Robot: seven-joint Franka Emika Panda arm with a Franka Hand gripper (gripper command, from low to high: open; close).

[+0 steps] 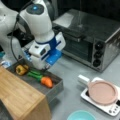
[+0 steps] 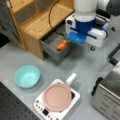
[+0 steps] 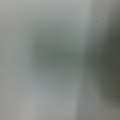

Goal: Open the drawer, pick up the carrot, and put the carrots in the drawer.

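Note:
The dark-grey drawer (image 1: pixel 57 88) (image 2: pixel 53 53) stands pulled out from the bamboo-topped cabinet (image 1: pixel 17 96) (image 2: pixel 42 21). The small orange carrot (image 1: pixel 46 81) (image 2: pixel 62 45) lies inside it near the front corner. My gripper (image 1: pixel 44 67) (image 2: pixel 68 40) hangs just above the drawer, close over the carrot and slightly behind it; its fingertips are hidden by the white and blue hand. The carrot appears to rest on the drawer floor. The wrist view gives only a grey blur.
A yellow-orange pepper (image 1: pixel 21 69) also lies in the drawer. A steel toaster oven (image 1: pixel 87 37) stands behind. A pink pan on a white hob (image 1: pixel 102 92) (image 2: pixel 57 97) and a teal bowl (image 2: pixel 27 76) sit on the grey table.

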